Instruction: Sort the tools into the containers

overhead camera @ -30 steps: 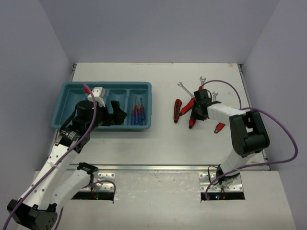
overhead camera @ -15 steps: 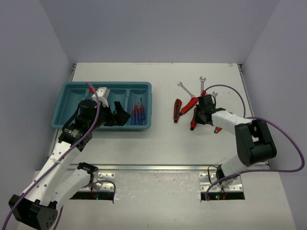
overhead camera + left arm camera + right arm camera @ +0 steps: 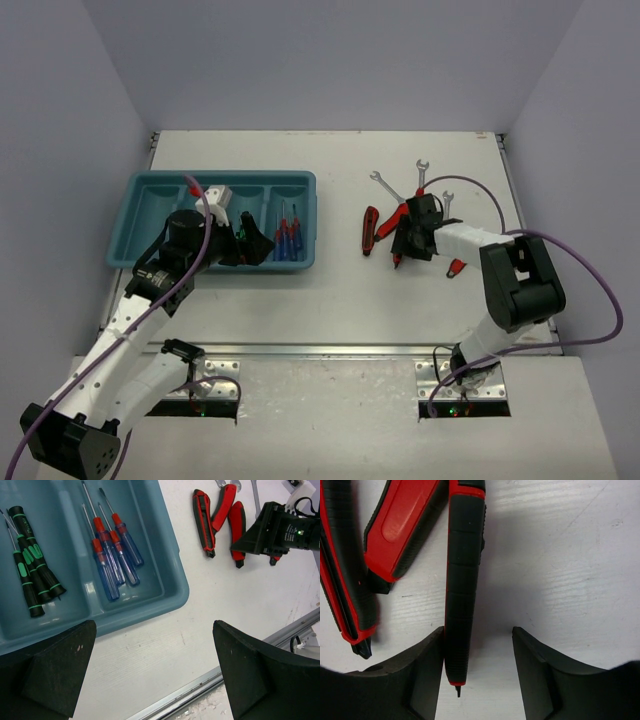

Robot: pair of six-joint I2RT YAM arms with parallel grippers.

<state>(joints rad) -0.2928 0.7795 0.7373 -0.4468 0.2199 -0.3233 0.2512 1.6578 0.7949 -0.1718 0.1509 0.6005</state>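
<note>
The teal tray (image 3: 150, 190) lies at the left. In the left wrist view its compartments (image 3: 165, 575) hold black-and-green screwdrivers (image 3: 32, 565) and blue/red screwdrivers (image 3: 112, 550). My left gripper (image 3: 250, 243) hovers over the tray's near right part, open and empty (image 3: 155, 680). My right gripper (image 3: 403, 245) is low over a red-and-black utility knife. It is open (image 3: 477, 670), and one red-and-black handle (image 3: 462, 580) lies between the jaws against the left finger (image 3: 415, 675). Three silver wrenches (image 3: 421, 172) lie just beyond.
A red-and-black tool (image 3: 369, 230) lies left of the other utility knives and shows in the left wrist view (image 3: 202, 522). A small red piece (image 3: 457, 267) lies right of my right gripper. More red handles (image 3: 400, 525) lie left of the handle between the jaws. The table's metal front edge (image 3: 210, 690) runs near.
My right gripper has shifted over the utility knife, first right and nearer, then back left. My left gripper has moved slightly right and nearer over the tray.
</note>
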